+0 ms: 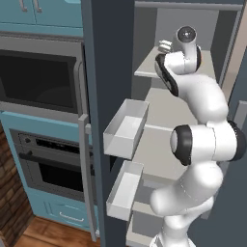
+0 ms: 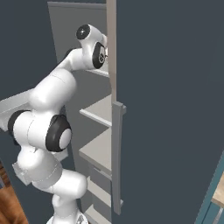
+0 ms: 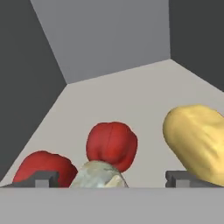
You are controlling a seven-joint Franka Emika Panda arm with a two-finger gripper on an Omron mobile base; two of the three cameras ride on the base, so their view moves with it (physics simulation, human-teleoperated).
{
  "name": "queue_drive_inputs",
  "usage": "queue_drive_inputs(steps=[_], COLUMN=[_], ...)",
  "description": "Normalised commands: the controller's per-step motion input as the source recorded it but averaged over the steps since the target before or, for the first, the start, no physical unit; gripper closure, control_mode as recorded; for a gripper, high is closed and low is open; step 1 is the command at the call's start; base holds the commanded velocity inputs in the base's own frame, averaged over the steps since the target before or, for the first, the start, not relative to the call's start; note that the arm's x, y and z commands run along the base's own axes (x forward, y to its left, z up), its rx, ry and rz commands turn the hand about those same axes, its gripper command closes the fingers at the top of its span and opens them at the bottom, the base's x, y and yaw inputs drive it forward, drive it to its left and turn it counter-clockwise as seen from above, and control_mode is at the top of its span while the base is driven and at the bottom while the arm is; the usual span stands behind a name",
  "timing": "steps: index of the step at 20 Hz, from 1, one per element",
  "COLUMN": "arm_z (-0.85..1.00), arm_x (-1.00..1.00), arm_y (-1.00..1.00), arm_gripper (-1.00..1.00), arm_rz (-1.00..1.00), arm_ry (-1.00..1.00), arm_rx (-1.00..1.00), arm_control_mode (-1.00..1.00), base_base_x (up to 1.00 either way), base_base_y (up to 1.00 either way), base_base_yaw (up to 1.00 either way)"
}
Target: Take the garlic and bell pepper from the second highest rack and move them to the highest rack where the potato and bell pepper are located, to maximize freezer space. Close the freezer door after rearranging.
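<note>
While gripper [image 3: 111, 179] is hovering over highest rack [image 3: 131, 92], jaws spread, garlic [image 3: 99, 175] is sitting between them; bell peppers beyond and left, potato [image 3: 197, 140] right.

We see a teal kitchen wall unit [image 1: 53, 12] at the left, with a built-in microwave [image 1: 38, 79] above a dark oven [image 1: 48, 164] and a teal drawer [image 1: 67, 214] beneath. Wooden floor [image 1: 48, 234] shows at the bottom left corner, beside a strip of brick wall [image 1: 9, 193]. The dark slate freezer door [image 1: 99, 96] stands open, carrying two pale bins [image 1: 126, 128] on its inner face. From the right, a second dark door [image 2: 170, 109] with a long grey handle [image 2: 116, 157] stands before us.
</note>
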Motion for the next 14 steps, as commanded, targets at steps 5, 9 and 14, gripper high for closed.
queue_drive_inputs(steps=[5,9,14], arm_z=[0.29,0.01,0.16], arm_x=[-0.68,-0.85,-0.96], arm_y=[0.31,0.4,0.21], arm_gripper=[-1.0,-1.0,-1.0], arm_rz=[0.0,0.0,0.0], arm_ry=[-0.28,-0.11,0.0], arm_rx=[-0.01,-0.04,0.0], arm_control_mode=[-1.0,-1.0,-1.0], base_base_x=[0.0,0.0,0.0], base_base_y=[0.0,0.0,0.0], base_base_yaw=[0.0,0.0,0.0])
